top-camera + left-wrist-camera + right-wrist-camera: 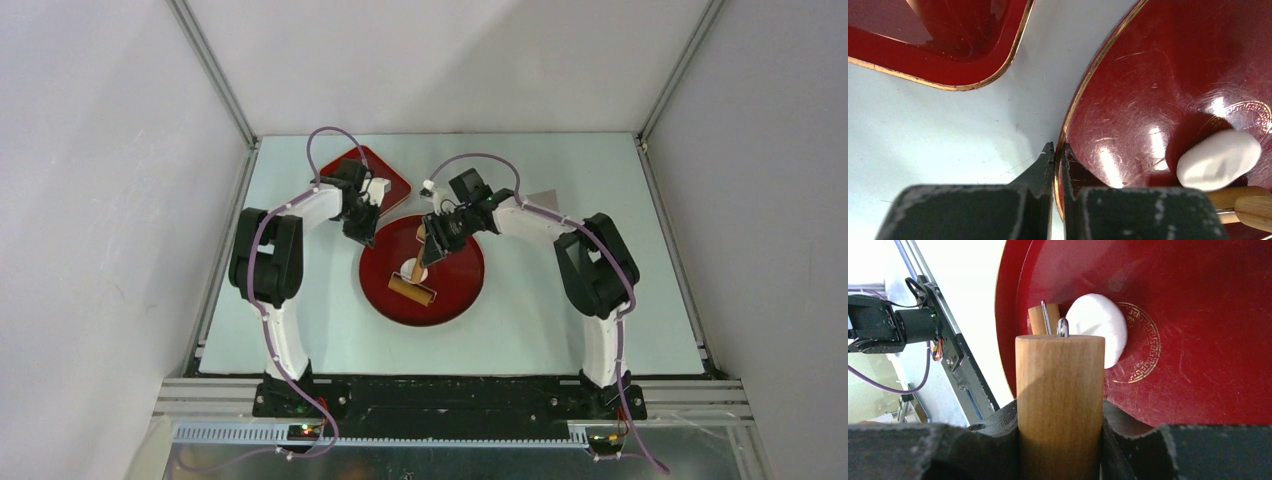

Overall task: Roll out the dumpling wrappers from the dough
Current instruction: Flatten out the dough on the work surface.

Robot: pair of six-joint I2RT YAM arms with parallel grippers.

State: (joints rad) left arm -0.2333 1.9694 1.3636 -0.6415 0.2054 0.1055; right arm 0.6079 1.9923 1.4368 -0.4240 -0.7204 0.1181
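— Grey-green table under it all, then. What did you have on it?

— You had a round red plate with a gold edge in the middle. A red square tray with rounded corners sat at the back left, near the plate but apart from it.

— And your arms?

— Both reached in toward the plate. Your left gripper was clenched on the plate's gold rim at its left side, with one finger on the table side and one inside the plate. Your right gripper came in from the right and grasped the wooden handle of the rolling tool. The handle filled the gap between its fingers.

— Where did the roller sit?

— The wooden roller lay on the plate, on the near side of its centre. A metal wire bracket joined it to the handle.

— And the dough?

— The dough piece lay on the plate by the gold emblem at its centre, just on the far side of the roller. I could not tell whether the two touched. It was white, smooth and oval. In your left wrist view it was a rounded lump with a shallow dent on top.
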